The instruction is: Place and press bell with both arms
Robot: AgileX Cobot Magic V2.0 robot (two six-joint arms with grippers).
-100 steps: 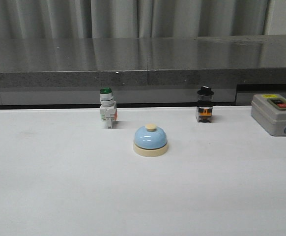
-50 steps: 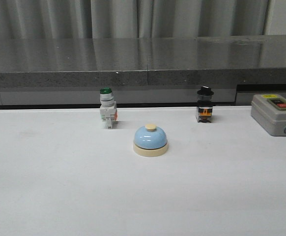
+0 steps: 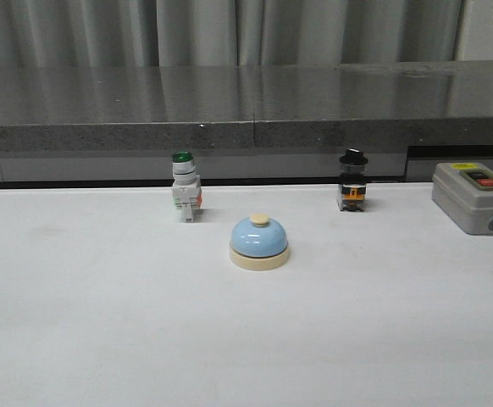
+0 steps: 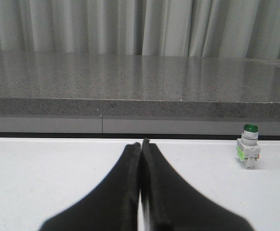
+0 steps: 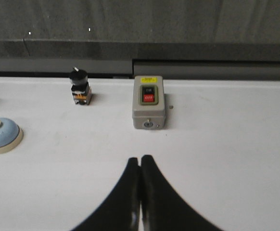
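Bell (image 3: 259, 242) whole in front view, arms unseen there

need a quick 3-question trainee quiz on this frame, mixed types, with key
1. True or false: the left gripper is shut on the bell.
2. Which stands nearest the grey switch box? A) green-capped switch B) black-knobbed switch C) bell
3. Fill in: the right gripper has its fingers pressed ____.

Key: 1 false, it is shut on nothing and the bell sits untouched on the table; 2 B; 3 together.
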